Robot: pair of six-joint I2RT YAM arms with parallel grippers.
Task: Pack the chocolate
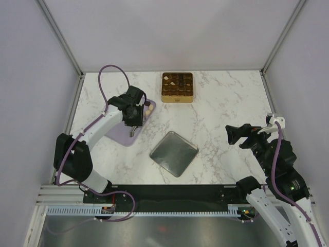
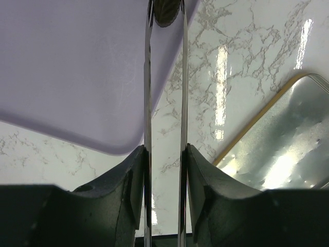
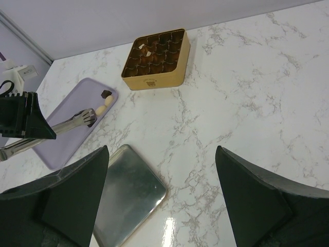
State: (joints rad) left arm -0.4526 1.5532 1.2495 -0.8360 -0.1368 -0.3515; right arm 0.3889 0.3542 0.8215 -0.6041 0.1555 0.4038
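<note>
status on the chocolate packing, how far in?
Done: the gold tin already holds some chocolates; I can't count them. In hand: the left gripper is shut on tongs that pinch a dark chocolate piece at the lilac board. Left: a second dark piece and pale pieces lie on that board. The right gripper is open, holding nothing. The lid is off.

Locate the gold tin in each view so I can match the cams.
Top external: gold tin at upper centre.
Left wrist: not in it; the left tool grips tongs at the lilac board.
Right wrist: gold tin upper left of centre, beyond the lilac board.
Shared landmark: the flat silver lid, seen in all three views.
</note>
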